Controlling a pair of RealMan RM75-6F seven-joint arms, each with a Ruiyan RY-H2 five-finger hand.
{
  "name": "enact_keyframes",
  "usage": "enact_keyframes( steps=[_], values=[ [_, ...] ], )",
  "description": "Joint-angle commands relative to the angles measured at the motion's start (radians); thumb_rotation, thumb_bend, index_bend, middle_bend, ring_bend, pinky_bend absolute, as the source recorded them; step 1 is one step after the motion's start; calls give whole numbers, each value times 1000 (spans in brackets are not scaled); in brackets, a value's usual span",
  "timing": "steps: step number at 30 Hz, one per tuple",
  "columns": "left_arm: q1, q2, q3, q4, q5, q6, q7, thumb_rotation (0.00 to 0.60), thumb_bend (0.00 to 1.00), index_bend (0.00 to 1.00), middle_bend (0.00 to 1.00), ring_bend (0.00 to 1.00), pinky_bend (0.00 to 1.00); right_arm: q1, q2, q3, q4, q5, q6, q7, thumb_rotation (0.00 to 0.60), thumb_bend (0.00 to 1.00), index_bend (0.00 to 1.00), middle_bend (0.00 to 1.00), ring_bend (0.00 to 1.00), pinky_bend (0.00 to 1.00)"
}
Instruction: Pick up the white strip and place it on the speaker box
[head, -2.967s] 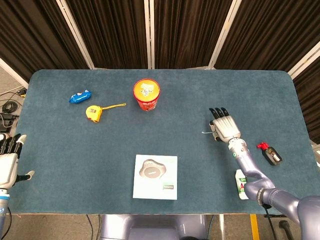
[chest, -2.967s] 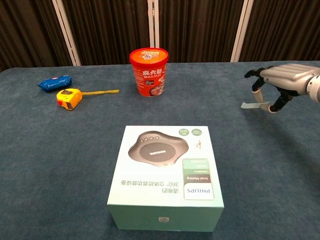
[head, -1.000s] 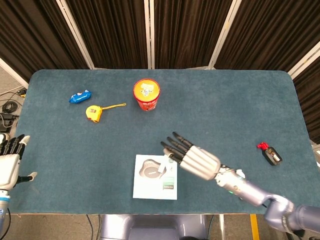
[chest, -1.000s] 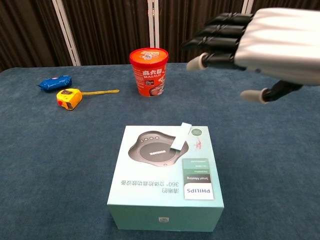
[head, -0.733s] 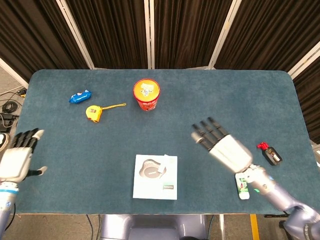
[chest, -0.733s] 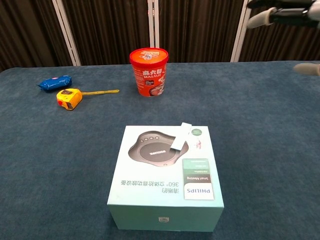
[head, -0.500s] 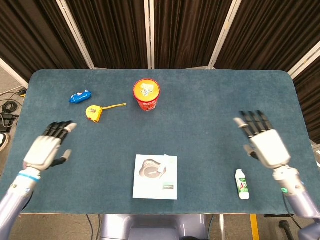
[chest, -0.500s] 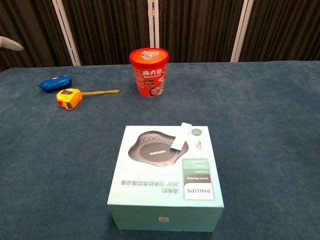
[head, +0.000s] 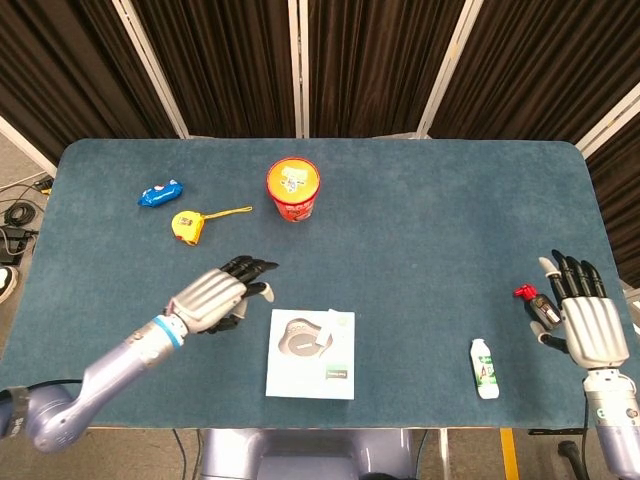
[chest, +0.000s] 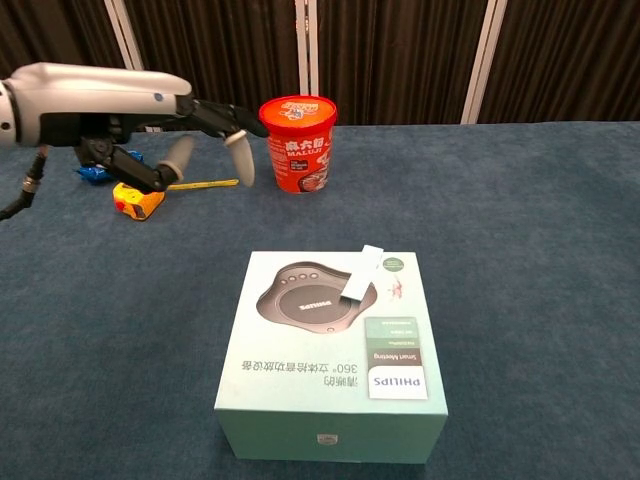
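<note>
White strip (chest: 362, 273) lies on top of the speaker box (chest: 330, 352), slanted across the far-right part of the lid, one end over the printed speaker picture. Box sits at the near centre of the counter (head: 420, 210). By our read the placement is done; even so, our left hand is closing and moving in toward the box.

Our left hand (head: 222, 296) hovers just left of the box, fingers (head: 252, 267) together and bent, holding nothing. Our right hand (head: 584, 321) is at the far right edge, well apart from the box, fingers apart, empty, right beside the dark object with the red tip (head: 534, 302).

How we'd do it well:
- keep the left hand raised and off the box edge; the strip looks light, so a nudge to the box could slide it off
- move the left hand in rightward, over the lid to the strip
- right hand: watch the small bottle (head: 483, 367) nearby.

Cup (head: 293, 189) and tape measure (head: 188, 225) are out of our way.
</note>
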Motion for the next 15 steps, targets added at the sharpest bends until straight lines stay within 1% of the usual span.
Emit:
enact_keyframes(
  steps=[1,4,8,9,13,15],
  values=[
    [-82,-70,4,3,-97,-33,103,600,987,339,0,0,0,-7,6,10,-1,1,0,3,600,115,19,0,0,0],
    [-130,-119,16,14,-160,-29,173,600,984,345,0,0,0,-10,4,17,7,-1,-3,0,600,115,20,0,0,0],
    [-178,-177,37,22,-219,8,267,600,977,350,0,0,0,-13,0,27,16,0,-9,1,600,115,20,0,0,0],
    [-200,-208,46,19,-239,6,298,600,977,351,0,0,0,-14,-3,30,21,6,-17,2,600,115,20,0,0,0],
    [-259,-278,78,18,-340,66,417,600,976,357,0,0,0,-17,-9,40,34,9,-28,4,600,115,20,0,0,0],
    [-277,-298,89,15,-381,93,455,600,979,359,0,0,0,-19,-10,44,36,9,-29,5,600,115,20,0,0,0]
  ],
)
